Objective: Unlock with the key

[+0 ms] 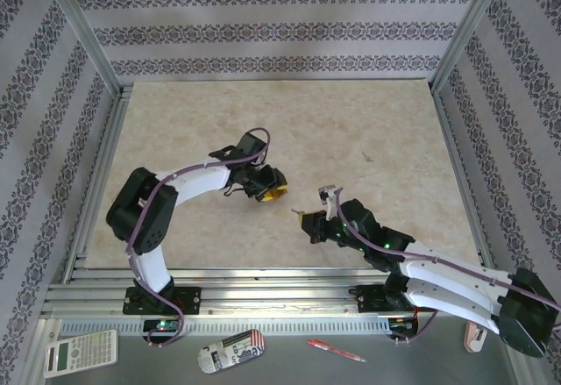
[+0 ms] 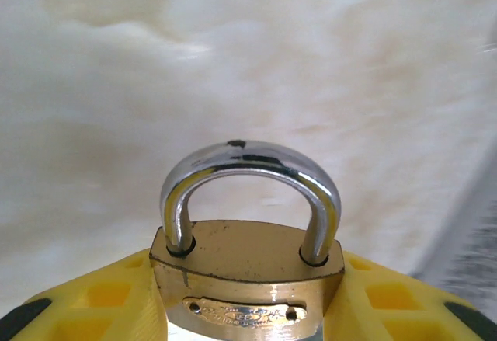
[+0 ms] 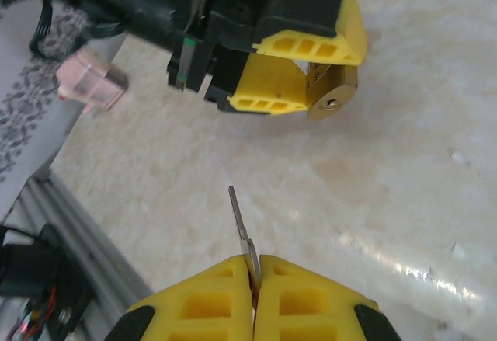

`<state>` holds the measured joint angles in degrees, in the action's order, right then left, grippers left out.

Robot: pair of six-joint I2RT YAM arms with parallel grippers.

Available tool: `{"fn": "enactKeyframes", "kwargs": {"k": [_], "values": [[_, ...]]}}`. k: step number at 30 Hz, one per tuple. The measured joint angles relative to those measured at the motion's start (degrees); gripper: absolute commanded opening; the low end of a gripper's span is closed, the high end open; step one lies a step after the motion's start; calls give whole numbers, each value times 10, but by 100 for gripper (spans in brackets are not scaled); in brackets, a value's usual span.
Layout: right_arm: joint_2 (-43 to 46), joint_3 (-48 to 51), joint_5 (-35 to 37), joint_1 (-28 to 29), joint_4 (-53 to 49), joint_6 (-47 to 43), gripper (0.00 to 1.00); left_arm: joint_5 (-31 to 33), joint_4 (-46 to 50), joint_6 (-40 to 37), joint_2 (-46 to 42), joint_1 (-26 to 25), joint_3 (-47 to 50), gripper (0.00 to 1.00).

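My left gripper (image 1: 274, 190) is shut on the brass padlock (image 2: 247, 279), whose silver shackle (image 2: 248, 166) stands closed above its body. From the right wrist view the padlock (image 3: 332, 96) pokes out between the left arm's yellow fingers (image 3: 268, 92), keyhole end facing me. My right gripper (image 3: 255, 275) is shut on the thin silvery key (image 3: 239, 220), its blade pointing up towards the padlock with a clear gap between them. In the top view the right gripper (image 1: 304, 218) sits just right of and nearer than the left one.
The marble-patterned table (image 1: 351, 131) is bounded by metal frame rails (image 1: 254, 275) and patterned walls. A calculator (image 1: 81, 352), a small tin (image 1: 230, 351) and a red pen (image 1: 336, 350) lie on the near ledge. A pink block (image 3: 87, 83) lies off the table's edge.
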<state>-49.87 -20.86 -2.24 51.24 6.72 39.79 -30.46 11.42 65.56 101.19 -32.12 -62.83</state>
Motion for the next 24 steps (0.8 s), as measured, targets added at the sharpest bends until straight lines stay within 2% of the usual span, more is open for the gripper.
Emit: {"fn": "enactKeyframes", "kwargs": {"k": [4, 7, 13, 24], "values": [[-55, -35, 56, 4, 30, -11, 0, -18, -181, 126, -33, 0, 61, 0], [-69, -40, 97, 8, 38, -20, 0, -19, -268, 196, -48, 0, 102, 0], [-70, -40, 157, 10, 41, -42, 0, -19, -348, 280, -71, 0, 155, 0], [-95, -40, 153, -19, 95, -57, 0, -19, -408, 335, -111, 0, 184, 0]]}}
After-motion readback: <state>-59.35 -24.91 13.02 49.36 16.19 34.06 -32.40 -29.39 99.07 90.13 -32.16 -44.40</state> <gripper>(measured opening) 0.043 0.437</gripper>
